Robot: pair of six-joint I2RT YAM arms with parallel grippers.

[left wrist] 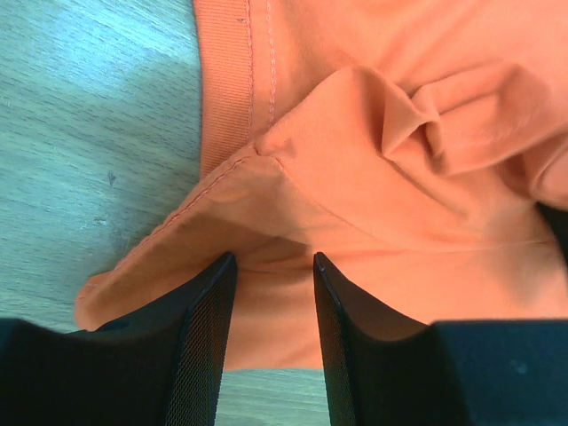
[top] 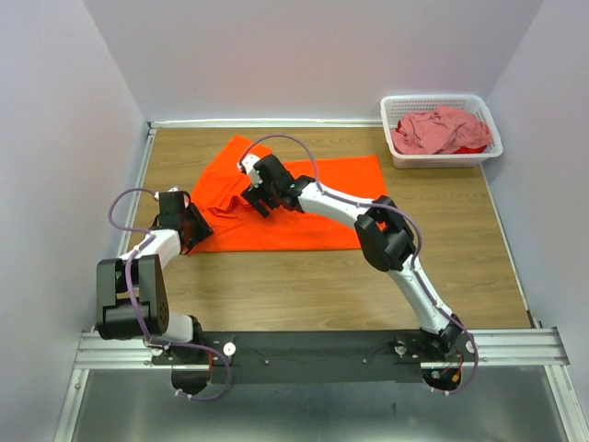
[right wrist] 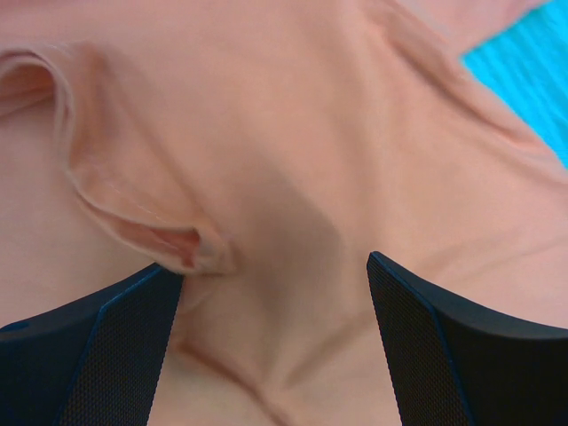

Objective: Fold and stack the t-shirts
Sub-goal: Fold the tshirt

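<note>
The large orange t-shirt (top: pixel 313 207) lies spread on the wooden table, bunched on its left side. My left gripper (top: pixel 189 226) is at the shirt's left edge. In the left wrist view it (left wrist: pixel 273 257) is open, with its jaws a little apart over the orange hem (left wrist: pixel 399 204) and nothing pinched. My right gripper (top: pixel 260 198) is over the rumpled left middle of the shirt. In the right wrist view it (right wrist: pixel 271 262) is wide open just above a raised fold of cloth (right wrist: pixel 293 133). The dusty pink t-shirt (top: pixel 437 129) lies crumpled in the basket.
The white lattice basket (top: pixel 488 115) stands at the back right corner of the table (top: pixel 304 285). Grey walls close the table in on the left, back and right. Bare wood shows in front of the shirt and to its right.
</note>
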